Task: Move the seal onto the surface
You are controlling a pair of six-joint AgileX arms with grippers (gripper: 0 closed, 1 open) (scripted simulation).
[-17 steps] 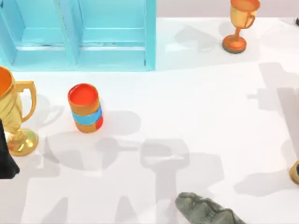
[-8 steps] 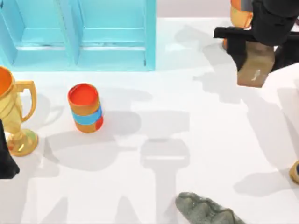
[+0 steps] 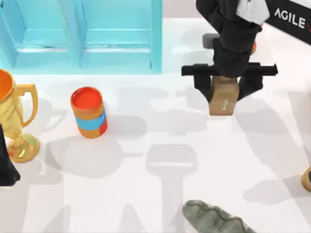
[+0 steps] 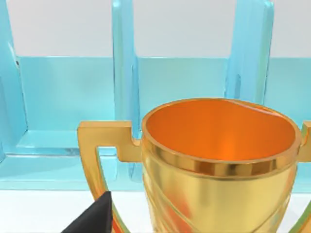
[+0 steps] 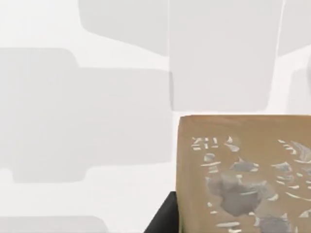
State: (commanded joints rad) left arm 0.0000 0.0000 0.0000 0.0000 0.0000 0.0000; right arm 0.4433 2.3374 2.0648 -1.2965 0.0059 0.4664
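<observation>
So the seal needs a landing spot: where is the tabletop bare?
Bare tabletop lies between the orange cup, the stone figure and the seal held by the right gripper. The cabinet and gold trophy crowd the left.

- Trophy: glossy gold metal look.
- Seal: matt, wood-like brown, pale mottled face.
- Bench: smooth matt white.
- Stone figure: rough grey-green.
</observation>
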